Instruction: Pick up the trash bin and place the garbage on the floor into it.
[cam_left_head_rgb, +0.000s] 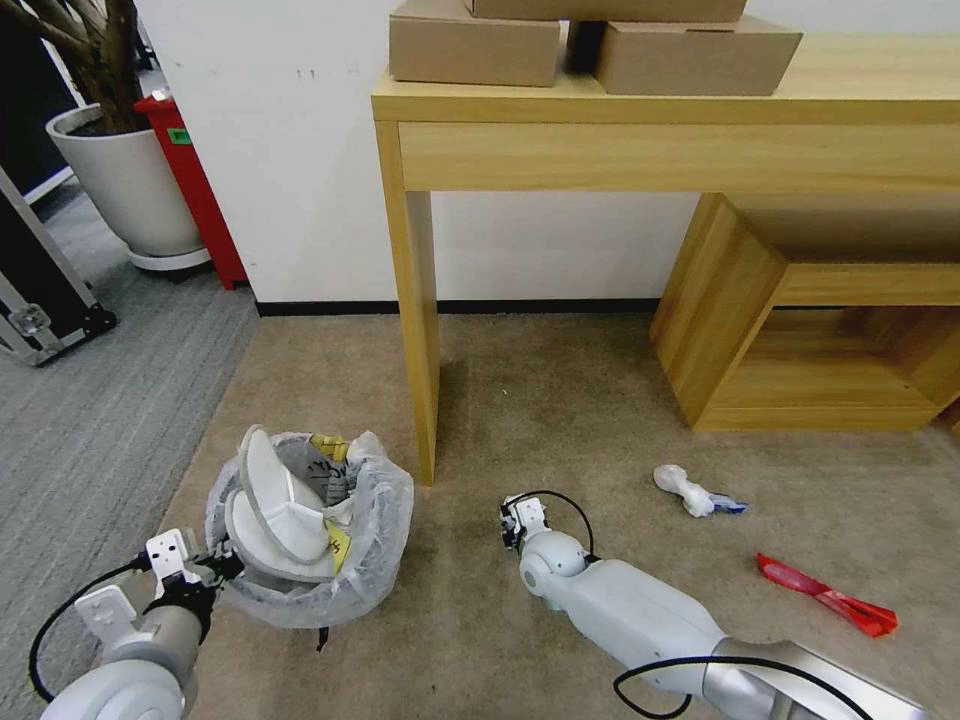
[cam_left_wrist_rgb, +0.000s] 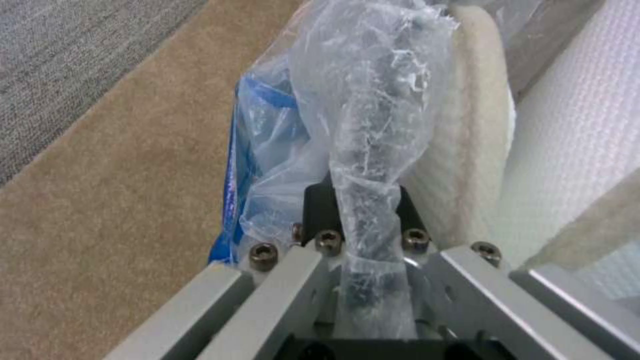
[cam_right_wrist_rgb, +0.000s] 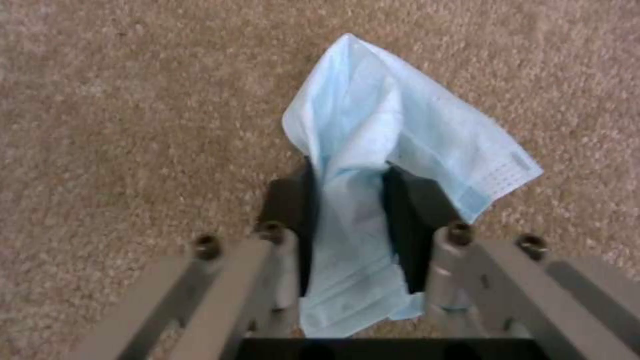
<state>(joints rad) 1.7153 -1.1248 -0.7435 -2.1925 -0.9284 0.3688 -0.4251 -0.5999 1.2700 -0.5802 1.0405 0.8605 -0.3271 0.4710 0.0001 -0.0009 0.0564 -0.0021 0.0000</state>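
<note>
- Your right gripper (cam_right_wrist_rgb: 347, 200) is closing on a pale blue mask (cam_right_wrist_rgb: 393, 145), low over the carpet (cam_left_head_rgb: 560, 400). Lift clear before you swing, so the loose end hanging past the pads doesn't drag.
- Your left gripper (cam_left_wrist_rgb: 363, 210) is clamped on the bin (cam_left_head_rgb: 310, 545) at its bagged rim. The bin sits just ahead of it, standing upright, and off to the left of the right gripper. Hold the mouth steady and bring the mask over it before letting go (the slippers (cam_left_head_rgb: 275, 510) already crowd the opening, so aim for the far gap).
- The head view gives you what neither wrist does: a white wad (cam_left_head_rgb: 690, 490) and a red wrapper (cam_left_head_rgb: 825, 595) lying well to the right of the right gripper, still to collect.
- The right wrist view alone reveals the mask between the pads. The left wrist view shows the bag (cam_left_wrist_rgb: 373, 125) bunched in that grip, with something blue (cam_left_wrist_rgb: 233, 200) behind the plastic.
</note>
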